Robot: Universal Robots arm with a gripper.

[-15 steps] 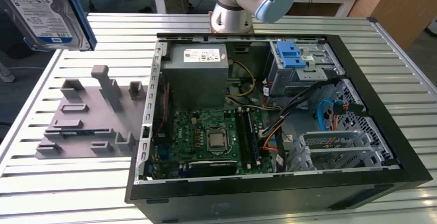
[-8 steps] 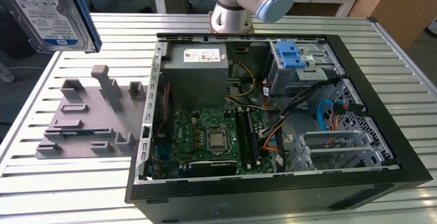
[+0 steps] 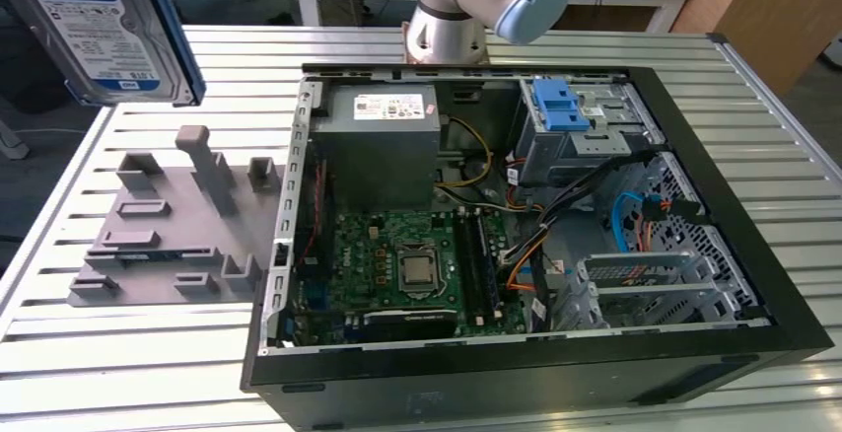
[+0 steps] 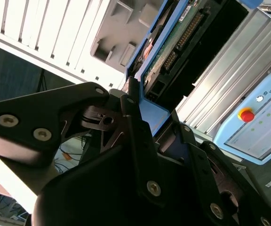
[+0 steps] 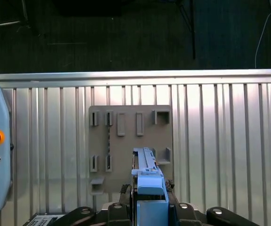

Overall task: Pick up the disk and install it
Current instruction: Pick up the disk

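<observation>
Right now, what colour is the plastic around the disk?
Blue; the bracket shows best in the first wrist view.

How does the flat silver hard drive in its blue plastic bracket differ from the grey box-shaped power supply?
The flat silver hard drive hangs in the gripper, outside the black computer case; the grey box-shaped power supply sits inside it. The drive is a thin slab, the supply a deep box. The drive bears a blue-and-white label, the supply a white sticker. Both are rectangular and metallic grey.
</observation>
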